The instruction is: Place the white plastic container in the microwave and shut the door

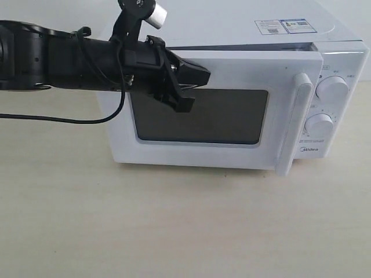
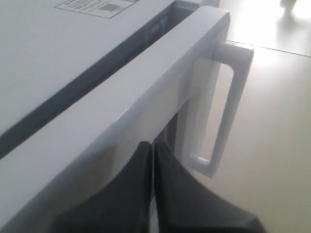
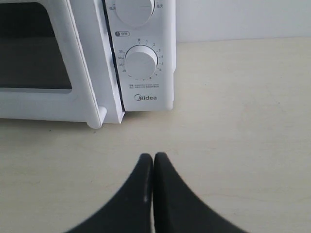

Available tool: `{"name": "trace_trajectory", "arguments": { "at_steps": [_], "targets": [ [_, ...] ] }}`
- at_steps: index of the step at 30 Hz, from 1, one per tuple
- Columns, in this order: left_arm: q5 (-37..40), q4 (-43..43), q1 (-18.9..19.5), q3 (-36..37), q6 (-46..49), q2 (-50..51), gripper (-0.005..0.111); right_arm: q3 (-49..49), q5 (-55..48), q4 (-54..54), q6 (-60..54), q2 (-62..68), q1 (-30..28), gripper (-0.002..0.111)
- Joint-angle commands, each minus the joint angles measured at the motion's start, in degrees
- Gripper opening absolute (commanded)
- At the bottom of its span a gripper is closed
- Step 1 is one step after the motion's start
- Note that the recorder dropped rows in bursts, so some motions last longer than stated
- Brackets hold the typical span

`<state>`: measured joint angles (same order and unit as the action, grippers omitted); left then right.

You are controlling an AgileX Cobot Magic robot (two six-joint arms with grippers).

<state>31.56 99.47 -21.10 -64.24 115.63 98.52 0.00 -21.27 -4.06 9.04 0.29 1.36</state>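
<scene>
The white microwave stands at the back of the table. Its door, with a dark window and a vertical bar handle, sits almost shut, and a narrow dark gap shows along its top edge. My left gripper is shut with nothing between its fingers. Its tips are moving just at the door's front near the upper edge, to the left of the handle. My right gripper is shut and empty, low over the table in front of the microwave's control panel. The white plastic container is hidden from view.
Two round dials sit right of the door, the lower one facing the right wrist camera. A sticker lies on the microwave's top. Beige tabletop stretches in front. The left arm's cable hangs at the left.
</scene>
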Motion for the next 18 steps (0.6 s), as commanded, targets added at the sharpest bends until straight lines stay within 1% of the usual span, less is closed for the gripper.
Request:
{"name": "trace_trajectory", "arguments": {
  "at_steps": [1,2,7,13,15,18],
  "targets": [
    [6.7,0.5,-0.2,0.1,-1.5,-0.1,0.004,0.0,0.2,-0.5,-0.2,-0.3,-0.1,0.0],
    [7.3,0.5,-0.2,0.1,-2.7,-0.6,0.004,0.0,0.2,-0.5,-0.2,-0.3,-0.1,0.0],
    [7.7,-8.9,-0.2,0.2,-12.2,-5.1,0.004,0.0,0.2,-0.8,-0.2,-0.3,-0.1,0.0],
    [8.6,-18.5,-0.2,2.6,-18.7,-12.5,0.004,0.0,1.0,-1.8,-0.7,-0.3,-0.1,0.0],
    [8.6,-22.0,-0.2,4.9,-22.6,-17.0,0.004,0.0,5.6,-4.4,-1.7,-0.3,-0.1,0.0],
    [8.6,-22.6,-0.2,7.8,-23.5,-20.8,0.004,0.0,11.7,-4.3,-1.7,-0.3,-0.2,0.0]
  ]
}}
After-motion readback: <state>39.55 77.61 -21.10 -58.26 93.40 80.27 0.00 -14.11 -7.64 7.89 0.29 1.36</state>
